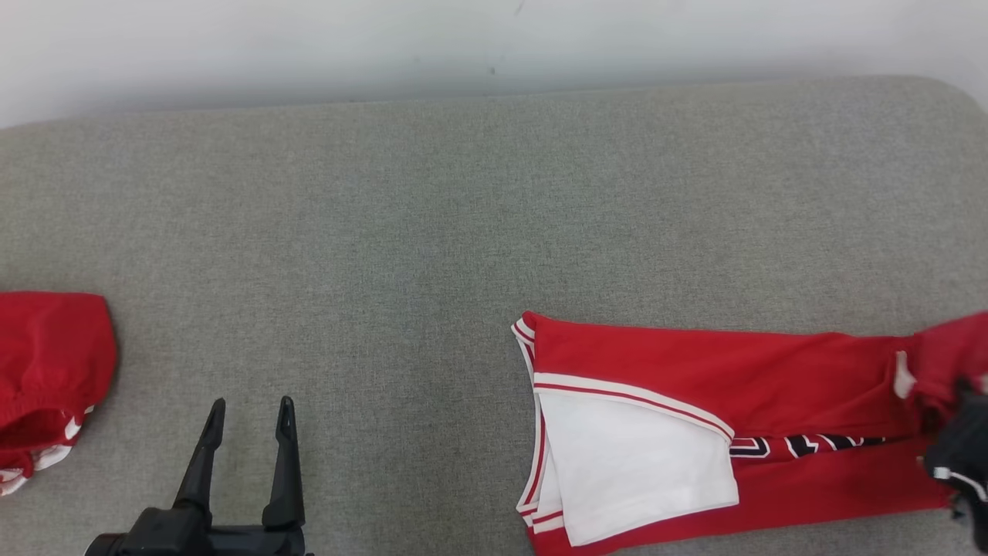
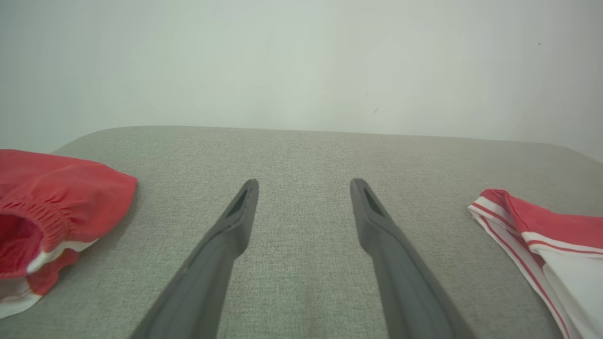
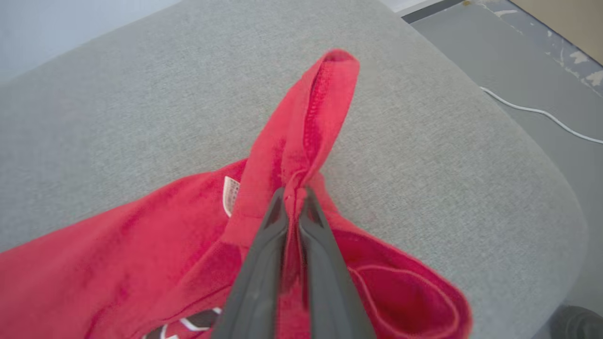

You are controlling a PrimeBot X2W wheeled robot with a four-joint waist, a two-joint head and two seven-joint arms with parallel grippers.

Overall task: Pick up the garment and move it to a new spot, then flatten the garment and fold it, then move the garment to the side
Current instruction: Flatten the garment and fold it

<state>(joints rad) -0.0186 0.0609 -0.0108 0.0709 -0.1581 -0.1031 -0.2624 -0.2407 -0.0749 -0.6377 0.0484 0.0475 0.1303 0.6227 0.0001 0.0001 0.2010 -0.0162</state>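
The garment (image 1: 695, 363) is a red jersey with white-and-red trim and dark lettering. It lies partly folded on the grey padded surface (image 1: 386, 232) at the right, with a white inner panel turned up. My right gripper (image 3: 292, 193) is shut on a pinched fold of its red fabric, lifting that end into a peak; in the head view this gripper (image 1: 957, 432) sits at the far right edge. My left gripper (image 1: 251, 405) is open at the lower left, holding nothing, well apart from the garment. The left wrist view has these open fingers (image 2: 304, 183) over bare surface and the garment's trimmed corner (image 2: 556, 226) at the right.
A second red piece of clothing (image 1: 46, 363) with an elastic band and white trim lies bunched at the left edge, also seen in the left wrist view (image 2: 56, 197). A pale wall runs behind the surface. Beyond its rounded right corner is grey floor with a white cable (image 3: 541, 110).
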